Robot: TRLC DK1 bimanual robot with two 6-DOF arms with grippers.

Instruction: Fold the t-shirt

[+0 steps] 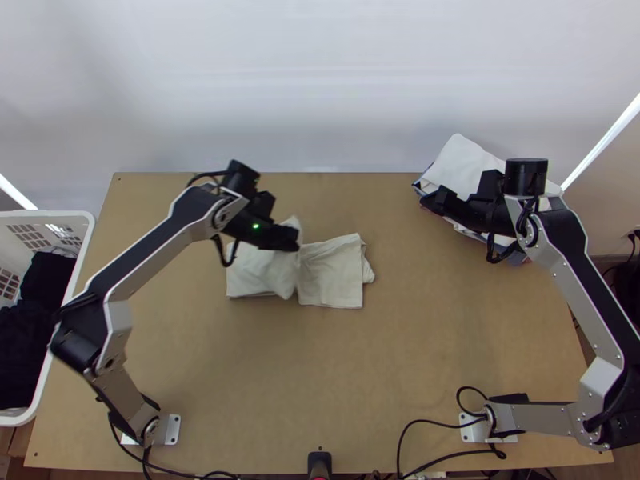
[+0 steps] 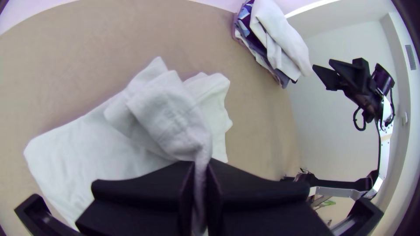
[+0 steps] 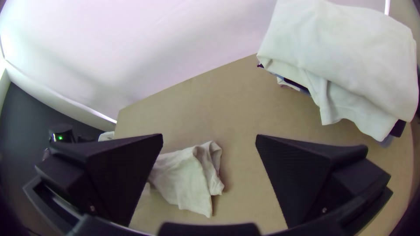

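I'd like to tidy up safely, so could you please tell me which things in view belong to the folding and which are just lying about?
For the job:
- white t-shirt
- left gripper, pinching it
- right gripper, open

Lying about:
- cloth stack, far right
- white basket holding dark cloth, at the left

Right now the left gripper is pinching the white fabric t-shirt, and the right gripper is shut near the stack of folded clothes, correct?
No, the right gripper is open: the right wrist view shows its wide black fingers apart. The left gripper does pinch the white t-shirt.
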